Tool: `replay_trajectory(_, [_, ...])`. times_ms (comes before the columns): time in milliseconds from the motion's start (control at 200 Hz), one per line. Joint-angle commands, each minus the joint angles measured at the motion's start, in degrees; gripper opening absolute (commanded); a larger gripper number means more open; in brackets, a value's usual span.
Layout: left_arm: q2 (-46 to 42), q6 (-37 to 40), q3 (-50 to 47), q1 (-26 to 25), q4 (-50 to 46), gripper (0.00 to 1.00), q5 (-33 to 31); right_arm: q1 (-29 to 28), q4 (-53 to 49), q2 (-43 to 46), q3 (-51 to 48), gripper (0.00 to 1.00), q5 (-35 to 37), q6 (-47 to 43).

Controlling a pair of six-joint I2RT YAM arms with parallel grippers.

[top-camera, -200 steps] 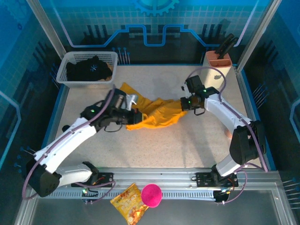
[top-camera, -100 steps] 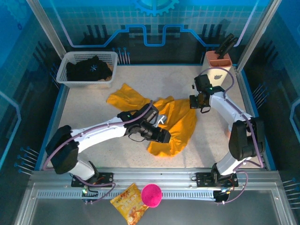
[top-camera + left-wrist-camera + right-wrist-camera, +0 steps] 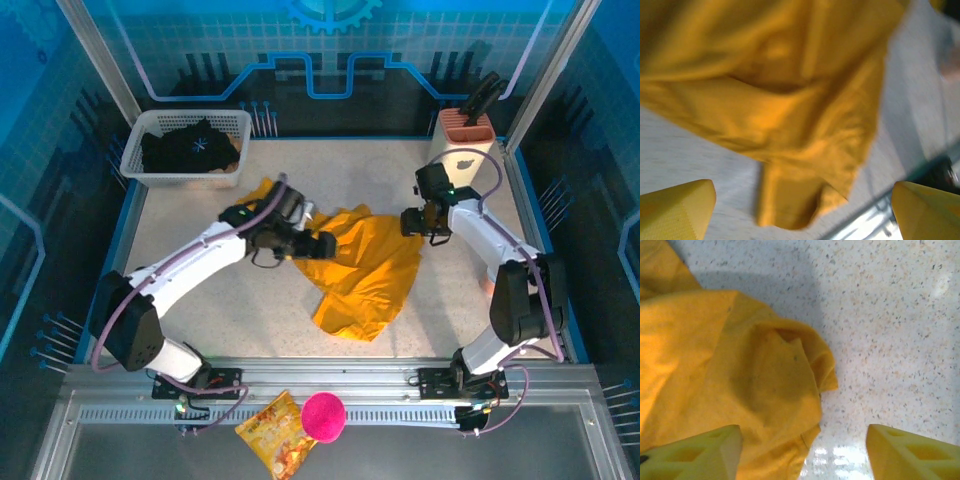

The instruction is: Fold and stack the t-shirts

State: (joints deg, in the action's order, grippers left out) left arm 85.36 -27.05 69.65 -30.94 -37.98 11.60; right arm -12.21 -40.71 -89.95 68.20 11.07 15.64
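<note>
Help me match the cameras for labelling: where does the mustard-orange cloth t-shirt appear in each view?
Top external: the mustard-orange cloth t-shirt lies crumpled near the centre.
Left wrist: the t-shirt fills the upper frame.
Right wrist: the t-shirt covers the left half.
Shared landmark: the pale speckled tabletop beside it.

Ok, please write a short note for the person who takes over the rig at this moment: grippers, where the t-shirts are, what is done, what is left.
Left gripper: open, holding nothing, over the far left part of the orange t-shirt.
Right gripper: open, holding nothing, at the shirt's far right edge.
Orange t-shirt: crumpled in the middle of the table, not folded.
Black t-shirt: bunched in the white basket, far left corner.
Done: nothing folded or stacked.
Left: spread and fold the orange one, take out and fold the black one, stack both.
</note>
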Motion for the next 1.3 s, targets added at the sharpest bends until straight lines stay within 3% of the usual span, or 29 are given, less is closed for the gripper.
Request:
replay_trajectory(0, [-0.3,-0.7,-1.7,6.2,-4.0,0.88,-5.5,-0.5,-2.3,5.9,-1.5,0.80,-2.8,2.2])
replay_trajectory(285, [11.3,-1.7,-1.0,17.5,2.0,0.62,-4.9,-9.9,-0.7,9.7,-4.5,0.75,-9.1,6.5])
replay_trajectory(526, [13.2,-5.4,-3.8,18.3,8.2,0.62,-1.7,-17.7,3.6,-2.8,-0.7,0.68,-11.3,10.7])
replay_trajectory(606, [12.4,-5.3,-5.4,18.4,8.8,0.51,-2.6,-19.9,4.1,-7.0,0.6,0.68,-10.9,11.7])
replay_trajectory(796, [15.3,-3.4,-4.2,18.7,9.5,0.49,-3.5,-23.0,5.4,-12.2,0.2,0.66,-10.8,14.1])
replay_trajectory(1011, [22.5,-4.1,1.1,18.7,11.6,0.48,-0.7,-26.3,6.9,-10.3,-4.6,0.66,-9.5,16.6])
replay_trajectory(1296, [26.9,-5.5,0.4,18.7,14.6,0.50,1.7,-27.0,7.0,-9.8,-6.2,0.65,-9.0,17.4])
